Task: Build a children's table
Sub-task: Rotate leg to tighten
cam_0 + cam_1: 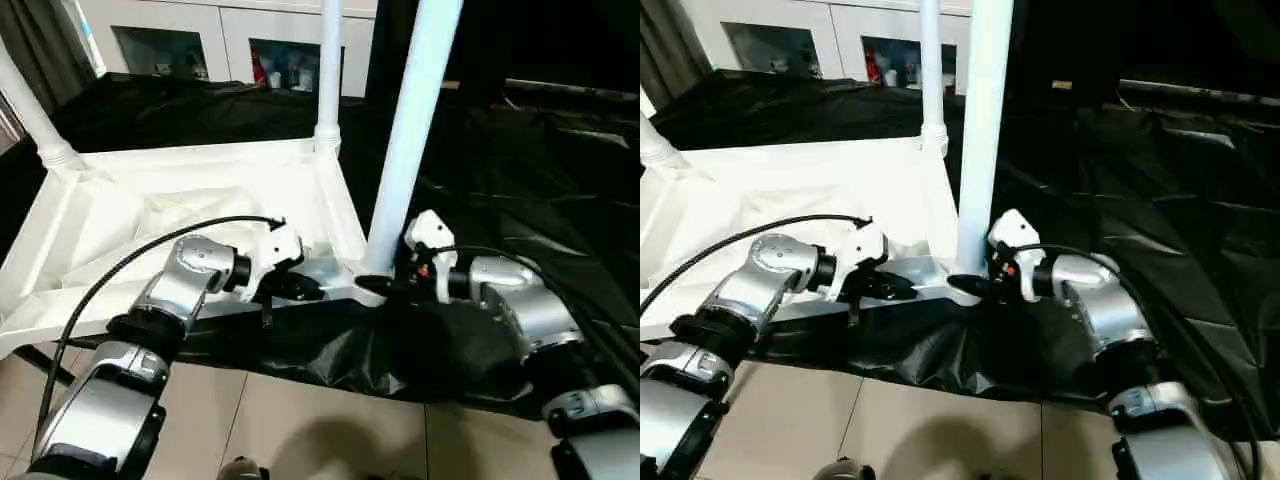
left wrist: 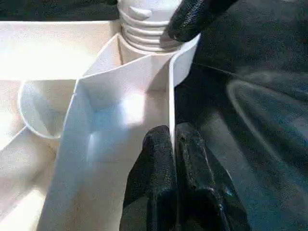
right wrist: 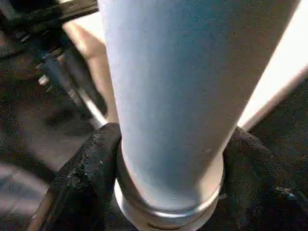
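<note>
Leg (image 1: 410,130) stands in the top's (image 1: 150,215) near corner, right gripper (image 3: 166,159) squeezing it; left gripper (image 2: 174,149) pinches the rim. Next: twist it tight.

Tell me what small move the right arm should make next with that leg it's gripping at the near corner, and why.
Probably twist the leg a bit further into its corner socket while keeping it upright. The right gripper has a finger on each side of the leg's base, thread rings still show above the socket in the left wrist view, and the left gripper pinches the tabletop's rim to steady it.
</note>
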Robot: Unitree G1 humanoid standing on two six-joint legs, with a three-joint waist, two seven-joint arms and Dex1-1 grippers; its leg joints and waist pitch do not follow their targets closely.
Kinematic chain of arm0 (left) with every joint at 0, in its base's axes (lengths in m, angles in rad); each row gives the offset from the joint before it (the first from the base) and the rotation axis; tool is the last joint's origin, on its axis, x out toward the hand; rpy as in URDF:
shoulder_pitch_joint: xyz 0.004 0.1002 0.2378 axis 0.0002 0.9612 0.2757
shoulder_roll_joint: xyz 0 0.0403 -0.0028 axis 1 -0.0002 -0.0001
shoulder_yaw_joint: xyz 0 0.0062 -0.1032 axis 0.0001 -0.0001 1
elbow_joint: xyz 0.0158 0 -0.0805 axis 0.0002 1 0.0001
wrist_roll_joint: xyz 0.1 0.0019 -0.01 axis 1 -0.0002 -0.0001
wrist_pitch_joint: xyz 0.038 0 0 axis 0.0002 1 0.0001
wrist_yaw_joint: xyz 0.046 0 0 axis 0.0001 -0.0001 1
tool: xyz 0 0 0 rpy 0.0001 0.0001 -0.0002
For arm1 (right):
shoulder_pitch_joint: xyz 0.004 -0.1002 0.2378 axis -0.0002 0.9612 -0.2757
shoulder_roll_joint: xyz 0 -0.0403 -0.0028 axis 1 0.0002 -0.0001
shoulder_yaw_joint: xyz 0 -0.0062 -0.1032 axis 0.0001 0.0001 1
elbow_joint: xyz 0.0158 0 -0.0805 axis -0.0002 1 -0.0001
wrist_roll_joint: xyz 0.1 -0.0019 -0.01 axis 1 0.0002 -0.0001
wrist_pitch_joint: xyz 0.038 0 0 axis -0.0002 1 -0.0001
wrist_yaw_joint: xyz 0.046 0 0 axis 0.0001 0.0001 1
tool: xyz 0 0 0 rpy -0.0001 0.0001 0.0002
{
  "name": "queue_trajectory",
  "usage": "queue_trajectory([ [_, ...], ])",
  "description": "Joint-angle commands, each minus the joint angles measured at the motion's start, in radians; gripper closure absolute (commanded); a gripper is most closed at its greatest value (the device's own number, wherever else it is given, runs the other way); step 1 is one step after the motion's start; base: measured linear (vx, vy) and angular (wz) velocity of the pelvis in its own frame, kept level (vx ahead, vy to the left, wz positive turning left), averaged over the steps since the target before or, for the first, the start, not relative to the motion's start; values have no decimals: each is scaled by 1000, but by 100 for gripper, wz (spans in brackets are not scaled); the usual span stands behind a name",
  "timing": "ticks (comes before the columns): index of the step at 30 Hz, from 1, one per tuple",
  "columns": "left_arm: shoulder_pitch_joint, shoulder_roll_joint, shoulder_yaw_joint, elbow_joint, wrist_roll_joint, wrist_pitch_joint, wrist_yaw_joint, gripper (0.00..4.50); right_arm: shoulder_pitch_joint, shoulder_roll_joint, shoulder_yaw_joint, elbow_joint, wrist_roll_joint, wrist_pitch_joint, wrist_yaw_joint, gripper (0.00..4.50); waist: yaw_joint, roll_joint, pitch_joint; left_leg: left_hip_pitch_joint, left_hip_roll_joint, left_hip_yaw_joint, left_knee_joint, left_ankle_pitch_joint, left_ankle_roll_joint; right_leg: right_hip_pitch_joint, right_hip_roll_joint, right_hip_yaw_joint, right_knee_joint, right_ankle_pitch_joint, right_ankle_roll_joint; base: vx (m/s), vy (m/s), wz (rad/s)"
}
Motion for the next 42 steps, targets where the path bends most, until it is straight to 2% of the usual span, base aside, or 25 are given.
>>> queue_trajectory([
  [1, -35, -47, 27, 51, 11, 27, 149, 450, 16, 51, -17, 46, -6, 53, -134, 178, -5, -5, -64, 15, 19, 3, -65, -188, 34, 51, -62, 43, -77, -180, -229, 0, 0, 0],
  [2, -59, -80, 33, 84, 24, 52, 237, 450, 2, 100, -57, 92, -10, 69, -281, 178, -6, -5, -62, 16, 19, 3, -67, -196, 26, 48, -62, 44, -80, -200, -222, 0, 0, 0],
  [3, -59, -80, 33, 84, 24, 52, 237, 450, 2, 100, -57, 92, -10, 69, -281, 178, -9, 3, -62, 22, 20, 2, -70, -216, 4, 41, -61, 45, -84, -225, -218, 0, 0, 0],
  [4, -81, -116, 38, 111, 34, 78, 318, 450, -13, 153, -96, 140, -14, 79, -431, 178, -12, 1, -62, 14, 17, -2, -73, -222, -7, 48, -62, 43, -82, -243, -204, 0, 0, 0],
  [5, -89, -131, 40, 119, 35, 87, 344, 450, -20, 172, -108, 157, -15, 79, -481, 179, -12, 8, -63, 16, 18, -5, -75, -228, -15, 49, -61, 41, -83, -252, -198, 0, 0, 0],
  [6, -99, -154, 44, 127, 33, 100, 375, 450, -32, 203, -124, 187, -14, 75, -552, 179, -15, 4, -62, 20, 18, -4, -75, -244, -25, 43, -61, 43, -88, -263, -193, 0, 0, 0],
  [7, -104, -168, 46, 129, 31, 106, 388, 450, -41, 221, -131, 203, -12, 70, -584, 179, -17, 7, -62, 17, 15, -5, -76, -255, -27, 46, -61, 42, -91, -268, -190, 0, 0, 0],
  [9, -116, -213, 43, 131, 27, 117, 406, 450, -67, 282, -128, 242, -18, 51, -644, 179, -19, 11, -63, 18, 14, -4, -75, -259, -22, 43, -60, 43, -91, -248, -191, 0, 0, 0],
  [10, -117, -218, 42, 130, 27, 118, 405, 450, -70, 290, -125, 245, -19, 48, -646, 179, -24, 8, -62, 13, 12, -4, -75, -259, -20, 45, -60, 43, -92, -248, -193, 0, 0, 0],
  [13, -114, -238, 36, 121, 22, 120, 381, 450, -72, 321, -93, 239, -41, 18, -631, 179, -25, 8, -64, 12, 12, -5, -76, -258, -1, 48, -59, 41, -94, -246, -187, 0, 0, 0],
  [16, -112, -234, 33, 119, 23, 115, 366, 450, -73, 319, -82, 237, -54, -9, -616, 110, -26, 9, -64, 10, 14, -5, -76, -247, 4, 48, -59, 41, -91, -220, -193, 0, 0, 0],
  [17, -112, -228, 33, 122, 23, 112, 360, 450, -77, 318, -83, 244, -58, -20, -614, 108, -27, 2, -63, 10, 14, -4, -76, -250, 7, 48, -58, 41, -91, -214, -198, 0, 0, 0],
  [18, -110, -223, 31, 121, 23, 109, 354, 450, -78, 315, -82, 244, -60, -27, -608, 101, -26, 5, -63, 11, 14, -5, -76, -252, 8, 48, -60, 41, -90, -217, -201, 0, 0, 0],
  [19, -99, -201, 26, 111, 22, 106, 324, 450, -78, 297, -76, 238, -65, -52, -576, 101, -26, -5, -63, 9, 14, -3, -76, -252, 12, 48, -60, 41, -91, -232, -198, 0, 0, 0],
  [21, -87, -180, 20, 98, 21, 109, 291, 450, -77, 276, -71, 229, -58, -78, -515, 75, -24, -1, -64, 7, 15, -5, -76, -245, 20, 52, -64, 41, -89, -229, -197, 0, 0, 0],
  [23, -70, -155, 15, 80, 21, 99, 247, 450, -65, 238, -60, 202, -47, -87, -422, 75, -27, -9, -64, 3, 14, -3, -74, -222, 34, 54, -62, 41, -87, -203, -199, 0, 0, 0],
  [24, -63, -141, 14, 72, 22, 100, 227, 450, -58, 216, -54, 184, -42, -82, -377, 75, -26, -7, -65, 3, 14, -3, -72, -205, 43, 56, -63, 41, -85, -182, -205, 0, 0, 0],
  [25, -54, -122, 15, 59, 15, 98, 187, 450, -45, 181, -39, 154, -36, -79, -305, 75, -22, -15, -68, 2, 16, -2, -69, -169, 60, 60, -64, 41, -78, -134, -215, 0, 0, 0],
  [29, -31, -64, 13, 21, -11, 88, 59, 450, -10, 77, 15, 71, -28, -91, -93, 75, -21, -2, -72, 2, 16, 1, -61, -103, 102, 61, -58, 41, -64, 10, -255, 0, 0, 0],
  [30, -27, -46, 10, 19, -14, 67, 25, 450, -4, 50, 25, 51, -23, -102, -37, 75, -19, 7, -72, 1, 17, 1, -60, -106, 105, 61, -57, 40, -61, 35, -271, 0, 0, 0],
  [31, -24, -36, 9, 18, -15, 52, 6, 450, -1, 36, 27, 42, -21, -111, -2, 75, -20, 0, -72, 2, 18, 3, -60, -120, 106, 62, -55, 38, -62, 40, -279, 0, 0, 0],
  [32, -19, -23, 6, 12, -20, 48, -26, 450, -1, 20, 28, 32, -14, -104, 33, 75, -19, 0, -71, 2, 18, 3, -60, -128, 104, 62, -55, 37, -61, 34, -281, 0, 0, 0],
  [33, -14, -9, 3, 3, -27, 42, -63, 450, -1, 3, 28, 22, -6, -95, 69, 75, -17, 9, -71, 4, 20, 2, -62, -145, 97, 60, -56, 37, -63, 15, -286, 0, 0, 0],
  [34, -10, -2, 2, -6, -31, 42, -85, 450, -2, -6, 28, 18, -2, -88, 88, 75, -18, 5, -70, 5, 21, 3, -62, -160, 93, 60, -56, 38, -64, 3, -289, 0, 0, 0],
  [42, 19, 50, 3, -63, -52, 57, -170, 450, -16, -43, 37, 17, 23, -80, 193, 75, 6, 8, -69, 12, 26, 4, -65, -179, 60, 53, -59, 40, -63, -37, -289, 0, 0, 0],
])
